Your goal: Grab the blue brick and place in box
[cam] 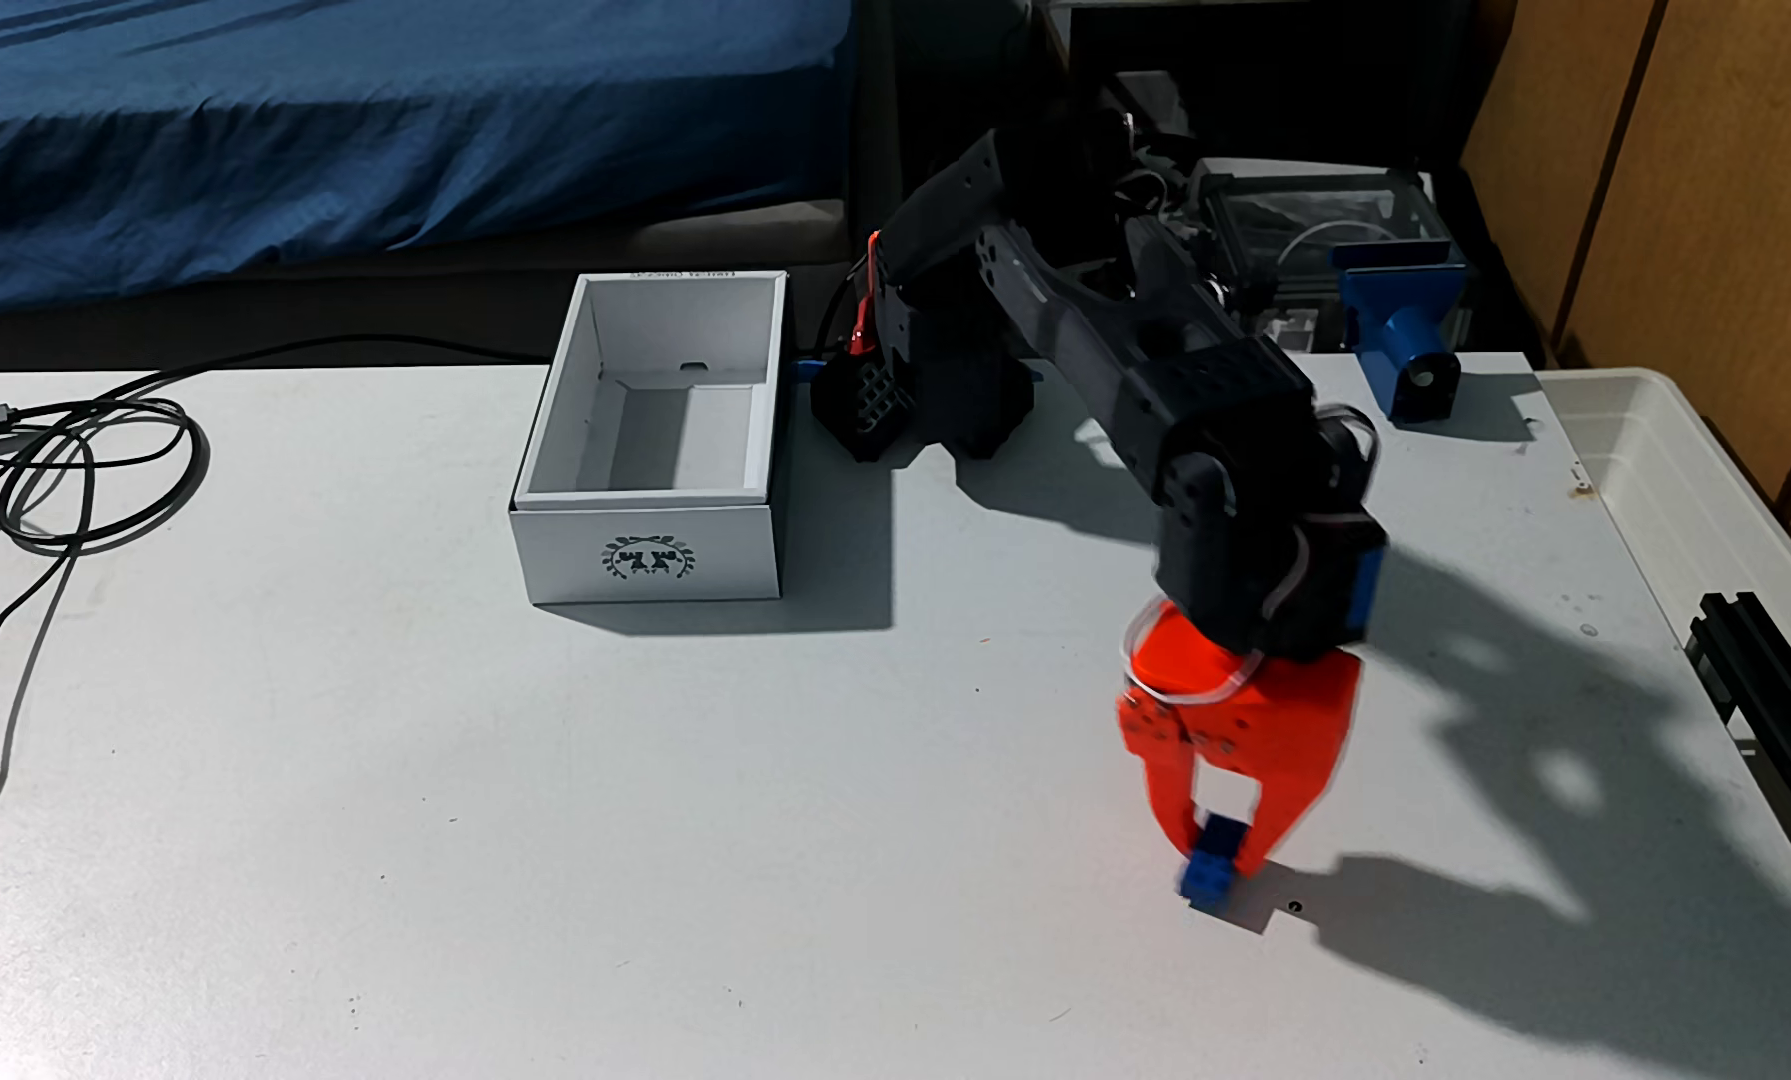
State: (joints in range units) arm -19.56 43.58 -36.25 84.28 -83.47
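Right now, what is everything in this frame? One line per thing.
brick: one, blue, between the gripper's fingertips, front right of the table
box: one, white, open top, dark emblem on front, left of the arm's base
cables: dark, looped, left edge of table
clamp part: one, blue, back right
tub: one, translucent white, right edge
table: one, white
bedcover: blue, behind the table
arm: one, black
gripper: one, orange, closed on the brick
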